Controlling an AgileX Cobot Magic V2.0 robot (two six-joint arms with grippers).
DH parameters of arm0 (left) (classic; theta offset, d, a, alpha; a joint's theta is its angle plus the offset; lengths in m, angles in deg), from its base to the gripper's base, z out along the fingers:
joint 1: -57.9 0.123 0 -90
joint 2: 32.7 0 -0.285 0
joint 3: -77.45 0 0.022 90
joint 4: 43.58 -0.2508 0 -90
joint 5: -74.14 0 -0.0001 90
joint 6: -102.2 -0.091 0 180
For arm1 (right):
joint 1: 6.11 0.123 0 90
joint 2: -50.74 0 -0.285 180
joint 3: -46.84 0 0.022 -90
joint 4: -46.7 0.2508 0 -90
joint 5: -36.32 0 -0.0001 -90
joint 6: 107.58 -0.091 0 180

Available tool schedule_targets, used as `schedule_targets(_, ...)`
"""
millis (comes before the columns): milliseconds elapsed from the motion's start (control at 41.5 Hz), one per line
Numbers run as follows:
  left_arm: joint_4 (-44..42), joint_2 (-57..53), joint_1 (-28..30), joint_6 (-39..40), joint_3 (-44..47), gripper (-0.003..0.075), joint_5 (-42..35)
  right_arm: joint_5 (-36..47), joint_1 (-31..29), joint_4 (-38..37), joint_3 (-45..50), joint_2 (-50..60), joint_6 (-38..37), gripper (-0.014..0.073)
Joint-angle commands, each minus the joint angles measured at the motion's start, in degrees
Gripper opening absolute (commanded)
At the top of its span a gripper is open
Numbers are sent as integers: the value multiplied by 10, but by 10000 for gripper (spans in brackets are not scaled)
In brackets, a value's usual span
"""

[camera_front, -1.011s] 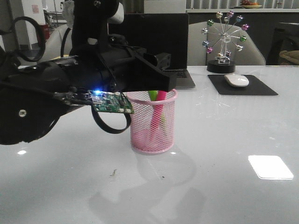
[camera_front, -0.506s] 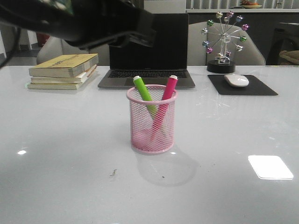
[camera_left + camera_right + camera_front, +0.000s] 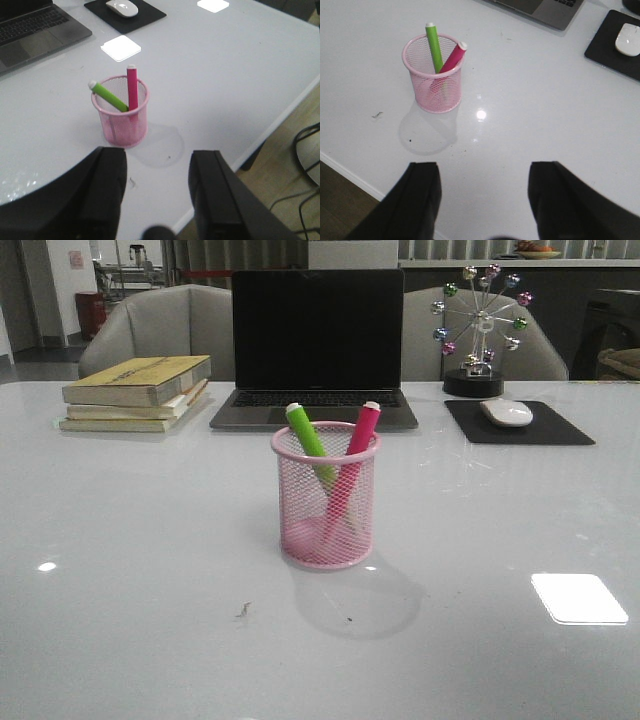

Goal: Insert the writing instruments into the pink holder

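We begin with the white bench (image 3: 130, 590), which carries everything. At its far side sit a laptop (image 3: 317, 345), a stack of books (image 3: 137, 392), a mouse (image 3: 507, 412) on its dark mouse pad (image 3: 560, 430) and a small ferris-wheel ornament (image 3: 480, 325). Near the middle of the bench stands the pink holder (image 3: 326, 502), upright and well apart from all of these.

Inside it we see both writing instruments: the lime green marker (image 3: 309, 436) and the magenta marker (image 3: 352, 455), each leaning on the rolled rim, crossing low in the mesh, their white ends above the rim.

We judge the inserting done; what is left is to keep clear. Doing that well means we hold both arms high and away from the light cup, so that nothing brushes the protruding marker ends and tips it.

The left gripper (image 3: 156, 200) hangs above the near edge of the bench, its jaws about half open, holding nothing and touching nothing. The right gripper (image 3: 485, 200) does likewise, jaws somewhat wider and empty, with the holder well ahead of it. Neither arm shows in the front view.
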Motion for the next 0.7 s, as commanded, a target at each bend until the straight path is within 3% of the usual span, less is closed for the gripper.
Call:
schedule_targets(0,-1,-47,1,-1,-16,374,37,39,-1,-5,-17,3,-1,497)
schedule_targets(217,-2,-109,1,-1,-15,374,122,39,-1,-5,-17,3,-1,497)
schedule_targets(674,-15,-113,1,-1,-15,359,120,13,-1,-40,-16,3,0,492)
